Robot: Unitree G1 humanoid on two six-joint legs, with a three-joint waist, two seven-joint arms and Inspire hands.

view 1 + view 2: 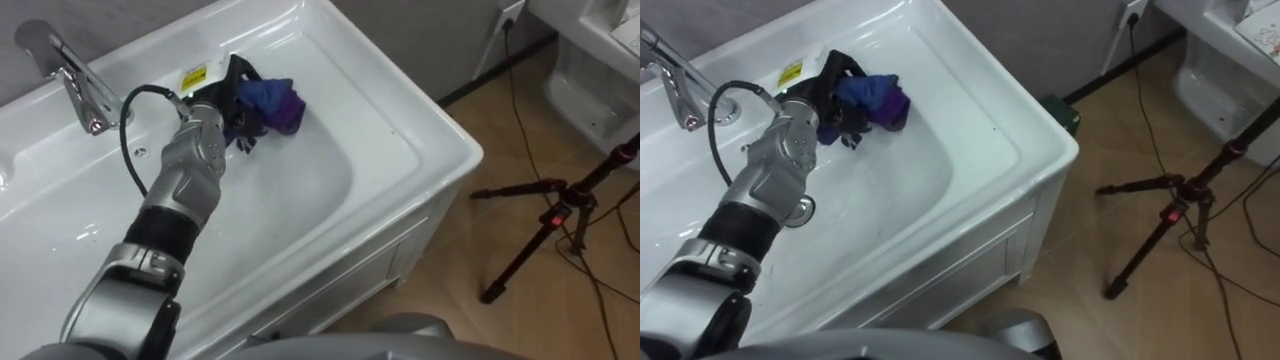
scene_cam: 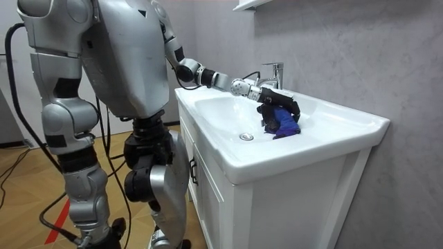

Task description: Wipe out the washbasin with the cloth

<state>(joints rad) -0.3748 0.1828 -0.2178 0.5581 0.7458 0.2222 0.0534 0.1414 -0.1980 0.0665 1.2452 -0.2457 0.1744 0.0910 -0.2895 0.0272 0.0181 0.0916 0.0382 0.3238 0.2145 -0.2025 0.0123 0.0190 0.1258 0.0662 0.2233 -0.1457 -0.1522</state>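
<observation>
Stance: robot stands at the basin (image 1: 440, 150) front, L arm stretched over the bowl; a long reach, because the cloth sits at the far side.
L hand (image 1: 232, 98): fingers curled round the cloth (image 1: 277, 103), bunched grip. Prob. held wadded so it can be pushed w/o slipping out.
Cloth: blue/purple, pressed on the bowl's back slope, well to the right of the tap (image 1: 72, 78) & next to a yellow sticker (image 1: 193, 76). Touching the porcelain, not lifted.
R hand (image 2: 83, 229): hangs low by the robot's side in room view; can't tell its state.
Drain (image 2: 246, 137): mid-bowl, well apart from the cloth, toward the robot.
Step (judgement): wiping the back wall/upper slope; bowl floor, front wall & rim prob. not yet covered, so task looks early to mid.
Next (judgement): sweep cloth down toward the drain & across, keeping downward pressure so the wad stays flat on the curve.
Risk: wrist or forearm could knock the tap, as the hand works close to it; cloth may bunch and skip spots.
Surroundings: tripod (image 1: 560, 215) on the floor to the robot's right, clear of the arm; cabinet (image 2: 277, 207) under the basin.
</observation>
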